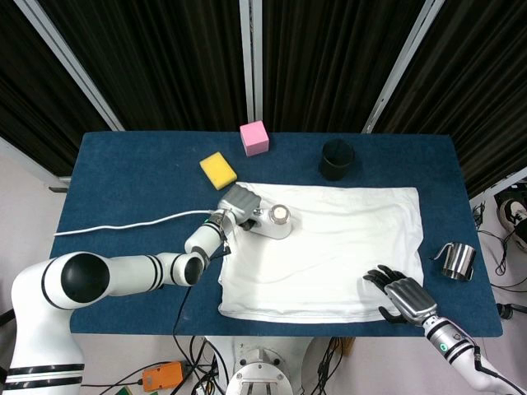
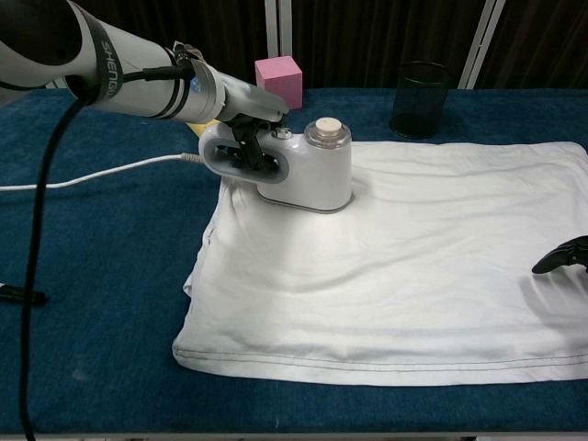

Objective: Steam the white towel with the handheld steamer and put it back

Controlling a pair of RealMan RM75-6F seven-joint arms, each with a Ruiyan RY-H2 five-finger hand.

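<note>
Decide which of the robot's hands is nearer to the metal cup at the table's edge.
Right. The right hand rests on the white towel's near corner, close to the metal cup; the left hand holds the steamer across the towel.

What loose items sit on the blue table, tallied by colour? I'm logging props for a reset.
White: 2, towel and steamer
Pink: 1, block
Yellow: 1, sponge
Black: 2, cup and marker pen
Silver: 1, metal cup
Total: 7
</note>
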